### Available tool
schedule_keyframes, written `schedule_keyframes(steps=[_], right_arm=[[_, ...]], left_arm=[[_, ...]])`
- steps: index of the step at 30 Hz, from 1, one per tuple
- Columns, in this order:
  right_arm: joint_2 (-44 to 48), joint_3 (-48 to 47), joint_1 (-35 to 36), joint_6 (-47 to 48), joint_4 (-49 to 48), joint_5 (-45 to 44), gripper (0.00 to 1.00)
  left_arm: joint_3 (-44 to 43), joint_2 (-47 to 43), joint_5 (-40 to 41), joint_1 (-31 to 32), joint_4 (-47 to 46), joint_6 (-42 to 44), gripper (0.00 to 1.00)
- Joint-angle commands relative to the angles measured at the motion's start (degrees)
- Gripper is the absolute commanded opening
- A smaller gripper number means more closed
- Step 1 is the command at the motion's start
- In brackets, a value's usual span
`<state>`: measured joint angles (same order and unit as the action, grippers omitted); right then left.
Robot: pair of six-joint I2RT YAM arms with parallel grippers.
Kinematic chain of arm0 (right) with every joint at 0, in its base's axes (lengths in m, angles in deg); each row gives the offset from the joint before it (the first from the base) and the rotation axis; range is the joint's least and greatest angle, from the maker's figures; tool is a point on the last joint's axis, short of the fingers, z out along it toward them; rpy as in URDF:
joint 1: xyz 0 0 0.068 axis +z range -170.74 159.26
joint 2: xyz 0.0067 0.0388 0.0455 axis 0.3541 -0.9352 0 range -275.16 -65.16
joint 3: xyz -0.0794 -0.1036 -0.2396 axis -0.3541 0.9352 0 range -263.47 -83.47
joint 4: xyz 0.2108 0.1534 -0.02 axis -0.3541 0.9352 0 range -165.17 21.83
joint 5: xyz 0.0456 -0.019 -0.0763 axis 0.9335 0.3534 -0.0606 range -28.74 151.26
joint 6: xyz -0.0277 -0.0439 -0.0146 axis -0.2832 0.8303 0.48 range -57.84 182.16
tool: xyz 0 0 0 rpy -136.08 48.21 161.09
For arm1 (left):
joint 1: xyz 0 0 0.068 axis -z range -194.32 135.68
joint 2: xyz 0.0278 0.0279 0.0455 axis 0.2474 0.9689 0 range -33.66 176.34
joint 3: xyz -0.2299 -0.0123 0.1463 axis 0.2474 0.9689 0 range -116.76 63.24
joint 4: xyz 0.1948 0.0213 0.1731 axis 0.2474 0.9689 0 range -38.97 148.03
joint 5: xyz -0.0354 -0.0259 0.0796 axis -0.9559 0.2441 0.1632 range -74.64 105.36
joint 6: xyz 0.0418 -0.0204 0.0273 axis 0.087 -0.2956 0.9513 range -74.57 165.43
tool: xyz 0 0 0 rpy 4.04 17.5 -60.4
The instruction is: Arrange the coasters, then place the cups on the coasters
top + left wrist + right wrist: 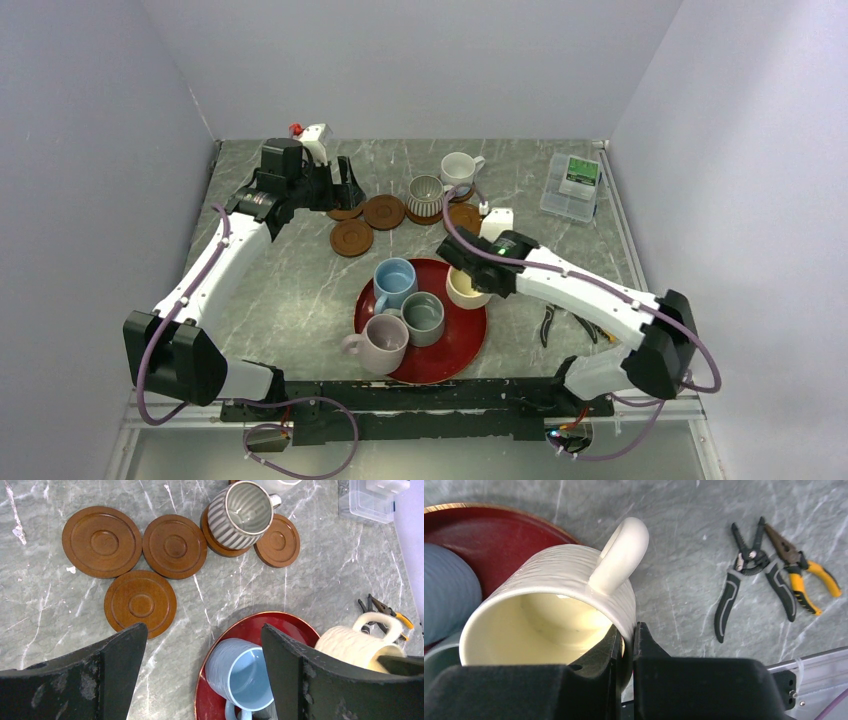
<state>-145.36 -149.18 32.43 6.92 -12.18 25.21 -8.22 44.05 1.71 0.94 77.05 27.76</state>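
Observation:
Three bare coasters lie close together at the back left, and another coaster lies right of the ribbed grey-white cup, which stands on a coaster. The white cup stands behind it. On the red tray stand the light blue cup, the grey-green cup and the pale lilac cup. My right gripper is shut on the wall of the cream-yellow cup at the tray's right edge, one finger inside. My left gripper hangs open above the coasters.
A clear plastic box sits at the back right corner. Two pairs of pliers lie on the marble table right of the tray, near my right arm. Grey walls close in the table on three sides.

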Motion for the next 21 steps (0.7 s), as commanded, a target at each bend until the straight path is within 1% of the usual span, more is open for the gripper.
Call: schedule_keyframes(steps=[1, 4, 7, 10, 12, 14, 21], right_arm=[[5.5, -6.0, -3.7, 4.6, 0.7, -5.9, 0.0], [5.9, -6.8, -8.5, 13.2, -5.0, -3.5, 0.0], [4.4, -8.2, -13.1, 20.6, -11.0, -0.1, 0.0], [1.5, -10.0, -18.4, 26.5, -17.2, 5.5, 0.0], [-1.4, -12.0, -21.8, 29.1, -19.9, 9.2, 0.0], [-4.9, -14.5, -23.7, 31.1, -21.6, 11.8, 0.0], [-16.9, -21.5, -27.0, 35.0, -27.4, 15.0, 0.0]], left_arm=[[-1.4, -1.3, 0.1, 0.3, -0.4, 0.5, 0.9], [-1.7, -1.5, 0.4, 0.3, 0.0, 0.7, 0.9], [-1.9, -1.9, 0.2, 0.2, 0.3, 0.6, 0.9], [-2.1, -2.1, 0.4, 0.3, 0.4, 0.8, 0.9], [-2.0, -2.3, 0.6, 0.3, 0.4, 0.8, 0.9], [-1.9, -2.5, 0.9, 0.3, 0.3, 1.0, 0.9], [-2.4, -2.1, 0.6, 0.3, 0.7, 0.9, 0.9]])
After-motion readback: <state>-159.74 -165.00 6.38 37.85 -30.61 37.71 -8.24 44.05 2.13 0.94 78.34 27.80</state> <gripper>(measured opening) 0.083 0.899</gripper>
